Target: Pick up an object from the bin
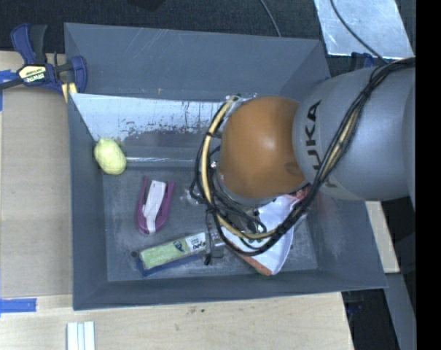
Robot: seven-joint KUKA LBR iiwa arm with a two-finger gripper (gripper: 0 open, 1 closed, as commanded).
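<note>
The gripper (211, 242) is low in the bin (88, 232), at the front of the floor near its middle, over the right end of a green-labelled tube (169, 252). Whether it is spread or closed cannot be told, since the orange cover (260, 148) and black and yellow cables (204, 168) on the wrist hide most of it.

The tube lies just beside the foot of the front wall, with little room on that side. Bare floor opens to its left and behind it.

A white and orange packet (280, 248) lies close on the gripper's right, partly under the arm. A purple and pink packet (153, 205) lies near the tube, behind its left half. A yellow-green ball (111, 157) sits well apart in the far left corner.

The tube's long axis runs left to right, its right end slightly farther from the front wall than its left.
</note>
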